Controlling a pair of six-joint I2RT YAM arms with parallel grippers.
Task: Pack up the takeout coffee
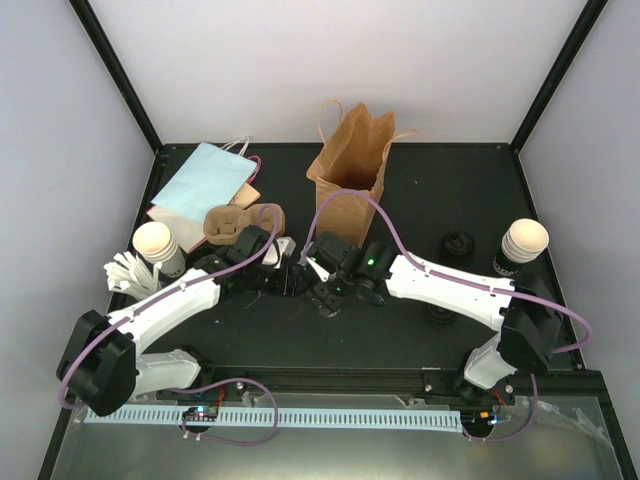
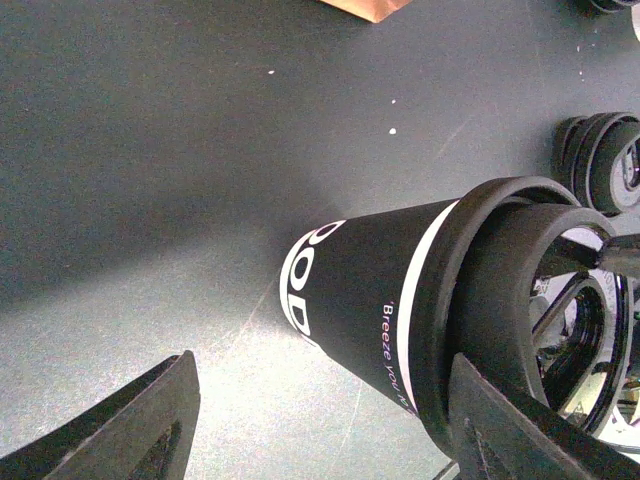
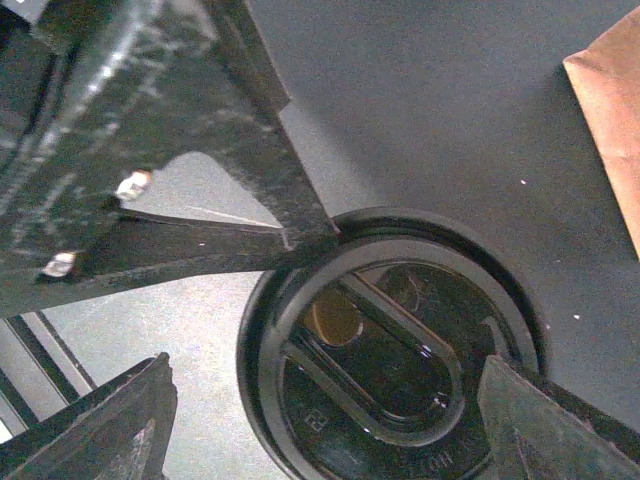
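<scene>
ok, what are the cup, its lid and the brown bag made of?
Cup: looks like paper, matte black with white print and a pale band under the rim.
Lid: likely moulded plastic, glossy black, with embossed lettering and bright highlights.
Brown bag: kraft paper by its look, matte tan, creased, with thin handles.

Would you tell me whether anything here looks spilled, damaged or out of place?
Nothing stands out: the lidded cup stands upright, the brown bag stands open, and only a few white specks dot the table.
</scene>
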